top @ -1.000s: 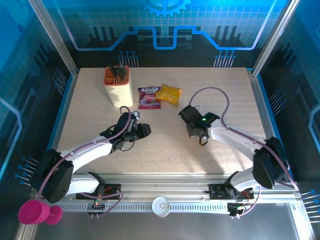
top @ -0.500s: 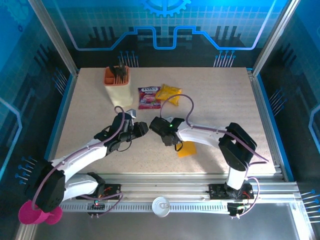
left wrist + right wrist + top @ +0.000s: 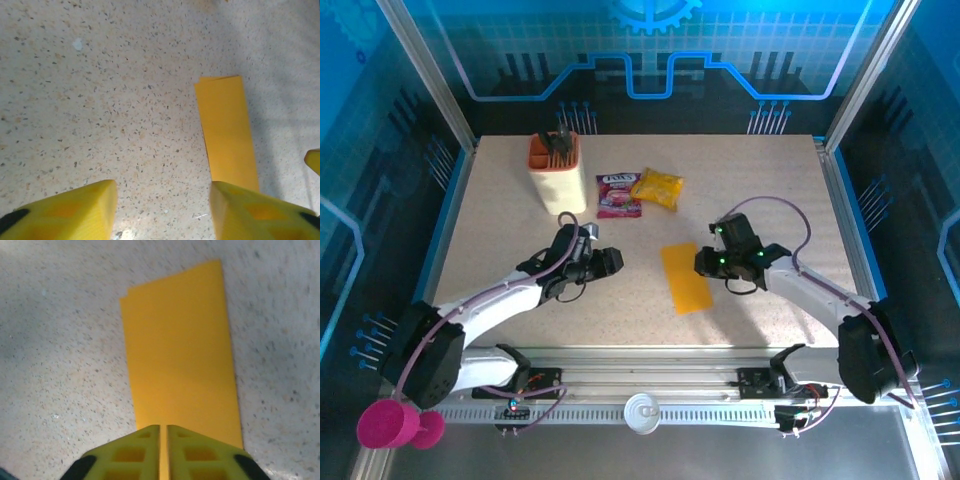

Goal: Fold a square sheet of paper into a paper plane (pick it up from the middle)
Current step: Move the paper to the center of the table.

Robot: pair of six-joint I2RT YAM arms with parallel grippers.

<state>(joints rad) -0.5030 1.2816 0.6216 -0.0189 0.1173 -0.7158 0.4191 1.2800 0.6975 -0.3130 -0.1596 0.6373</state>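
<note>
The square sheet of paper (image 3: 686,278) lies flat on the table as a long orange-yellow strip, folded in half. In the right wrist view the paper (image 3: 180,350) stretches away from my right gripper (image 3: 163,429), whose jaws are shut over its near end with nothing between them. From above, the right gripper (image 3: 702,262) sits at the strip's right edge. My left gripper (image 3: 617,262) hovers to the left of the strip, apart from it. Its jaws are open over bare table in the left wrist view (image 3: 162,192), with the paper (image 3: 227,132) just beyond the right finger.
A cream holder (image 3: 556,175) with an orange top stands at the back left. Next to it lie a purple-red packet (image 3: 617,195) and a glossy yellow snack bag (image 3: 657,187). A pink cup (image 3: 385,425) sits off the table at the near left.
The right arm has swung back to the right and its jaws have shut. The paper, half hidden under it before, now lies uncovered as a flat strip. The left jaws have opened wider.
</note>
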